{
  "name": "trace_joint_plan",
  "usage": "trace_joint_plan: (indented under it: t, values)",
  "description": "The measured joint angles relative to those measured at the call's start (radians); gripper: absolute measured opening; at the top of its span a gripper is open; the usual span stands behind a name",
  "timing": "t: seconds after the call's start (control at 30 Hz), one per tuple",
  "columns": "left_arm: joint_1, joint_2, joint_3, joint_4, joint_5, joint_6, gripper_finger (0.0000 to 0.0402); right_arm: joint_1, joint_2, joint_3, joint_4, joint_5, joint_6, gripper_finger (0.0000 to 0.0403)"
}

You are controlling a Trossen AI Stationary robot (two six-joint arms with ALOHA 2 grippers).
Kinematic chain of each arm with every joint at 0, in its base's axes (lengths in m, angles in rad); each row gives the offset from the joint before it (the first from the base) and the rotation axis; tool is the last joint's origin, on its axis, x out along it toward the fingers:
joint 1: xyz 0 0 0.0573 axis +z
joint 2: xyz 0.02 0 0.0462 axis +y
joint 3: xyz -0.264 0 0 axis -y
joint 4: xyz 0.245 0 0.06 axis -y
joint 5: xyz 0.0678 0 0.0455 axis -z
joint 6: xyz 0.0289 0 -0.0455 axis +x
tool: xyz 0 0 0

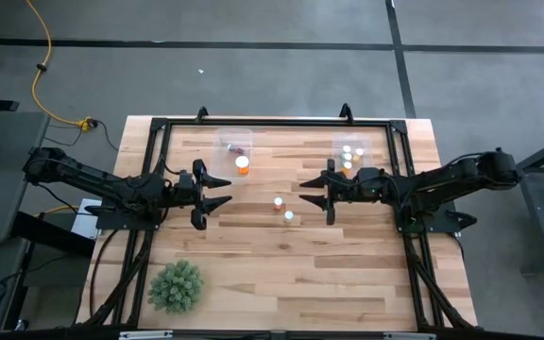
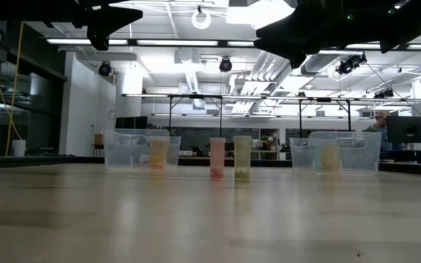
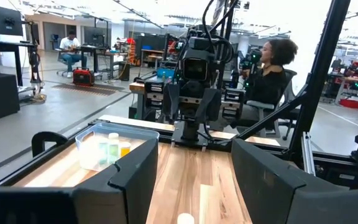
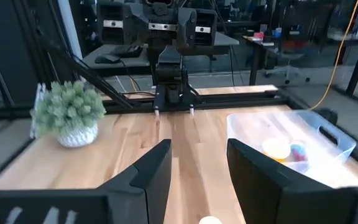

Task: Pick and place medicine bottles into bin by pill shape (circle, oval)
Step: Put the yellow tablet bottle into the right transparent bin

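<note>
**Visitor:** Where are your grippers?

**Robot:** Both hang above the table (image 1: 291,274), facing each other across its middle. My left gripper (image 1: 223,194) is at nine o'clock from the table's centre, fingers spread apart and holding nothing. My right gripper (image 1: 308,190) is at three o'clock, its fingers also parted and empty.

**Visitor:** And the medicine bottles?

**Robot:** Two loose bottles stand upright between my grippers. One white-capped bottle (image 1: 278,201) is near the centre, and a second bottle (image 1: 289,215) stands just beside it toward five o'clock. In the low view one looks pinkish-orange (image 2: 217,158) and the other pale green (image 2: 242,158). Toward eleven o'clock, the left clear bin (image 1: 235,142) holds a larger orange bottle (image 1: 242,164). Toward one o'clock, the right clear bin (image 1: 351,144) holds several small bottles (image 1: 348,151). A green spiky plant (image 1: 176,286) stands at seven o'clock.
</note>
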Motion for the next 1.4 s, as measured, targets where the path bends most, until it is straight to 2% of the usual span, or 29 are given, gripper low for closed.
trace_joint_plan:
  t: [0.1,0.2,0.43,0.5,0.8,1.07,1.17,1.27,1.4]
  values:
    - [0.000,0.000,0.000,0.000,0.000,0.000,0.0196,0.006,0.001,0.016,-0.033,0.000,0.091,0.0149]
    - [0.000,0.000,0.000,0.000,0.000,0.000,0.0196,0.043,0.006,0.072,-0.142,0.027,0.104,0.0149]
    - [0.000,0.000,0.000,-0.012,0.000,-0.003,0.0196,0.165,0.099,0.246,-0.460,0.331,0.099,0.0158]
    - [0.000,0.000,0.000,-0.023,0.000,-0.017,0.0196,0.176,0.135,0.279,-0.530,0.369,0.142,0.0170]
    - [0.000,0.000,0.000,-0.024,0.004,-0.019,0.0196,0.173,0.301,0.402,-0.713,0.332,0.341,0.0228]
    - [0.000,0.000,0.000,-0.025,0.004,-0.021,0.0196,0.155,0.427,0.545,-0.879,0.293,0.431,0.0229]
    - [0.000,0.000,0.000,-0.024,0.004,-0.023,0.0196,0.154,0.473,0.578,-0.918,0.275,0.473,0.0229]
    - [0.000,0.000,0.000,-0.023,0.004,-0.023,0.0196,0.143,0.512,0.607,-0.963,0.210,0.491,0.0229]
    - [0.000,0.000,0.000,-0.024,0.004,-0.026,0.0196,0.126,0.541,0.626,-0.986,0.205,0.494,0.0229]
